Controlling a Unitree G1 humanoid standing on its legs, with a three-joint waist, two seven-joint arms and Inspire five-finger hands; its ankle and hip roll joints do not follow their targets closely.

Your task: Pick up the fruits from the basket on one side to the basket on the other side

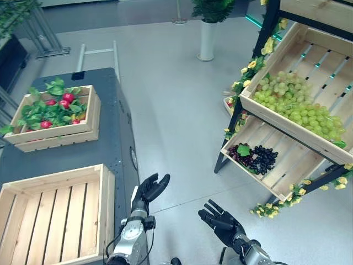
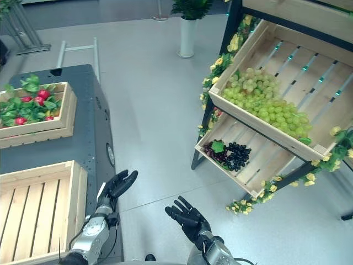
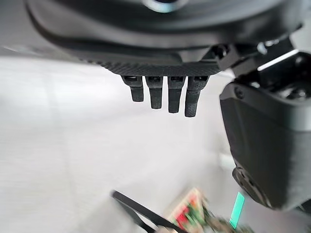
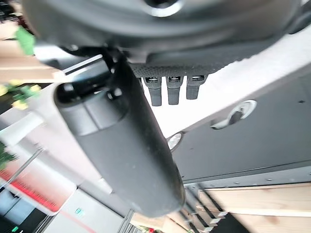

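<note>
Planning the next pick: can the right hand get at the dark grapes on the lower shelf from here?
Probably not yet. The right hand is open over bare floor, well short of the dark grapes; nothing stands between them.

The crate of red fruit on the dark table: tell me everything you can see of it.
The crate of red fruit is a shallow, pale wooden box with slatted sides. It sits flat on the far left part of the dark table, beyond the empty wooden crate and apart from it. Small red fruits lie among green leaves that spill over its rim. Neither hand touches it.
</note>
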